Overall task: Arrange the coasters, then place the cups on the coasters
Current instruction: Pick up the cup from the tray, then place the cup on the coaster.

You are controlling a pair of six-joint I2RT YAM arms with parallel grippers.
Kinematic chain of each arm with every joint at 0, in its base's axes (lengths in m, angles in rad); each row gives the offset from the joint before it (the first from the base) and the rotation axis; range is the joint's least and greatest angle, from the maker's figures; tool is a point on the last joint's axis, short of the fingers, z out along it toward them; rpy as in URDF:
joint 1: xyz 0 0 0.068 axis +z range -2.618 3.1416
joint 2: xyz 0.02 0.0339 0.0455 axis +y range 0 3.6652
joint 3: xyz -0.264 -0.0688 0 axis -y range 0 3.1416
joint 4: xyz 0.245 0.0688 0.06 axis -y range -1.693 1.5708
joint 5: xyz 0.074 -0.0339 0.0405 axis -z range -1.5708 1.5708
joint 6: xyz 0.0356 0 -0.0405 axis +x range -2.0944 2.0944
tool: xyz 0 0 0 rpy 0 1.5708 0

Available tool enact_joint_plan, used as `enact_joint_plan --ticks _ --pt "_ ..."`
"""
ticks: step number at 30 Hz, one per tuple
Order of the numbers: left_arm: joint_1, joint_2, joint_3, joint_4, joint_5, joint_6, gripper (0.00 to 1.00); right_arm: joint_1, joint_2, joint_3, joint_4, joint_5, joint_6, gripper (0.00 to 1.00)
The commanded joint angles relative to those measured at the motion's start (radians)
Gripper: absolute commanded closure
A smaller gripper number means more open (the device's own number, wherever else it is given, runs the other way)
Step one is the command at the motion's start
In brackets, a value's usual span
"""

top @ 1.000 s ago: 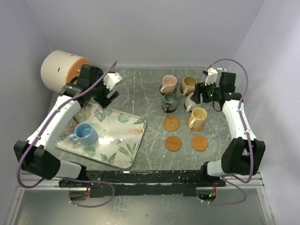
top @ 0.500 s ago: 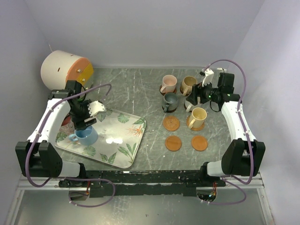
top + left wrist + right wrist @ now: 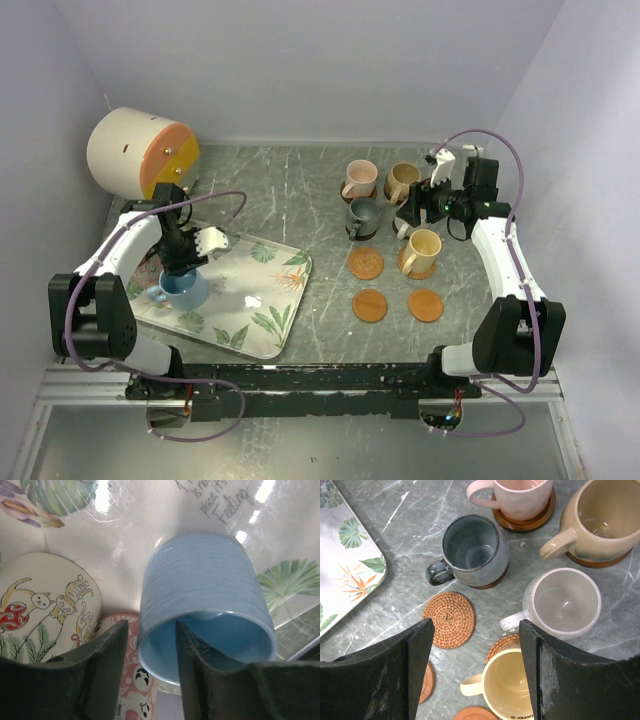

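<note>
Blue cup (image 3: 205, 590) stands on the tray (image 3: 268, 305), with the left gripper (image 3: 151, 680) half-open astride its wall, one finger (image 3: 202, 680) inside, not yet pinching. We should close squarely on that wall, lift straight, then carry it to a bare coaster (image 3: 370, 305).

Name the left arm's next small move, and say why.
Probably close on the cup wall: the left gripper straddles the light blue cup's rim on the tray, with a gap beside one finger. Three coasters lie bare.
</note>
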Motion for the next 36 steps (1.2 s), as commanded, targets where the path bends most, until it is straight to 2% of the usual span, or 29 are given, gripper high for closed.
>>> enact_joint_plan --ticks 1,6,9,10,16,22,27,36 --pt "-0.011 0.012 -0.021 0.063 0.001 -0.001 0.54 0.005 -0.013 -0.005 0.011 -0.001 0.000 0.32" --pt "-0.075 -0.009 -0.012 0.037 0.023 -0.046 0.75 0.005 -0.009 -0.002 0.010 0.000 0.004 0.32" --pt "-0.158 -0.020 0.005 0.030 0.027 -0.111 0.90 0.005 -0.011 -0.001 0.010 0.006 0.004 0.32" --pt "-0.192 -0.022 0.016 0.029 0.023 -0.139 0.93 0.005 -0.012 -0.003 0.010 0.006 0.004 0.32" --pt "-0.414 0.032 0.183 0.004 0.006 -0.326 0.93 0.005 -0.018 -0.003 0.005 0.022 0.002 0.32" --pt "-0.566 0.193 0.404 0.002 0.018 -0.539 0.93 0.004 -0.041 -0.016 0.020 0.084 0.035 0.32" --pt "-0.654 0.296 0.548 0.071 0.022 -0.643 0.93 -0.003 -0.060 -0.022 0.048 0.177 0.083 0.32" --pt "-0.777 0.491 0.844 0.080 0.002 -0.811 0.93 -0.059 -0.036 -0.011 0.057 0.264 0.119 0.32"
